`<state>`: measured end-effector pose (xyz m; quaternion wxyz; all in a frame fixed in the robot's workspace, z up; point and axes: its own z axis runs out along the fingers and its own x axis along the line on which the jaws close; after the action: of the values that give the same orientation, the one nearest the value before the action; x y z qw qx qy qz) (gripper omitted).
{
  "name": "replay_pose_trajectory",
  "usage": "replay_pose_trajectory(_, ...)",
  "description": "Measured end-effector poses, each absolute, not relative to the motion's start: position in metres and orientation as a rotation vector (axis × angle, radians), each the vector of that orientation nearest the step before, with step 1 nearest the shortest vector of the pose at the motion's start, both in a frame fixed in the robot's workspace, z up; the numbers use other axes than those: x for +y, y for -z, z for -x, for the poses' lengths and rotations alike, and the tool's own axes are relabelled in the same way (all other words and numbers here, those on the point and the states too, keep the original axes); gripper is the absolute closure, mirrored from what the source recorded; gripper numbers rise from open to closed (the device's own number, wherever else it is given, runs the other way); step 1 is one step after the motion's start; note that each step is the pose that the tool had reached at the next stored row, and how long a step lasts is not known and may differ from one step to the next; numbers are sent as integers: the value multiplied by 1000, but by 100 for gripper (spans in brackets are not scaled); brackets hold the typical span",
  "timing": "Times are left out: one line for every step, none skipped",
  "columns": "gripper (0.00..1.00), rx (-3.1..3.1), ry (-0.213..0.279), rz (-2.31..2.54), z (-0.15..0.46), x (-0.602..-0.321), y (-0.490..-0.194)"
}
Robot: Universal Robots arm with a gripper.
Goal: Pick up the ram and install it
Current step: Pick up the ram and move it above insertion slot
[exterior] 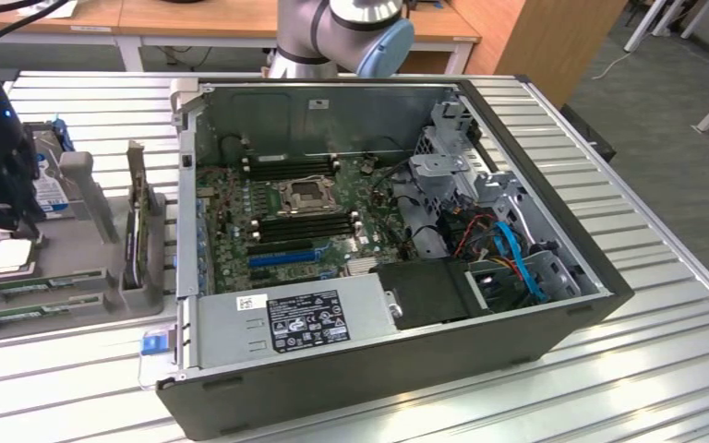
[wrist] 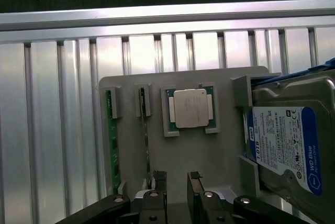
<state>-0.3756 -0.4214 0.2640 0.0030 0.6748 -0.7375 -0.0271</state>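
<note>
Hand [wrist: 177,176]: open, empty, poised above grey tray [wrist: 209,156] on ribbed desk [wrist: 52,130].
Ram [wrist: 146,140]: on edge in its tray slot, just ahead of one finger, untouched. Second stick [wrist: 111,140]: beside the first, farther out from hand.
Processor [wrist: 189,108]: straight ahead of hand, in own recess.
Computer case [exterior: 367,388]: well apart from hand, side open, motherboard [exterior: 222,185] exposed.
Progress, as judged: pick-up not yet made; installation wholly outstanding.

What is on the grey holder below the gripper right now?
Two ram sticks, a square processor and a blue-labelled hard drive. The open gripper hides the stick ends beneath it.
</note>
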Motion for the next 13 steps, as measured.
replay_pose_trajectory(70,-2312,85,-2116,376,-421,-264)
replay_pose_trajectory(70,-2312,85,-2116,376,-421,-264)
replay_pose_trajectory(70,-2312,85,-2116,376,-421,-264)
replay_pose_trajectory(70,-2312,85,-2116,376,-421,-264)
replay_pose_trajectory(70,-2311,85,-2118,376,-421,-264)
replay_pose_trajectory(70,-2308,85,-2120,376,-421,-264)
replay_pose_trajectory(70,-2305,85,-2124,376,-421,-264)
replay_pose_trajectory(70,-2302,85,-2127,376,-421,-264)
replay_pose_trajectory(70,-2299,85,-2130,376,-421,-264)
replay_pose_trajectory(70,-2298,85,-2131,376,-421,-263)
replay_pose_trajectory(70,-2298,85,-2131,376,-421,-263)
replay_pose_trajectory(70,-2298,85,-2131,376,-421,-263)
replay_pose_trajectory(70,-2298,85,-2131,376,-421,-263)
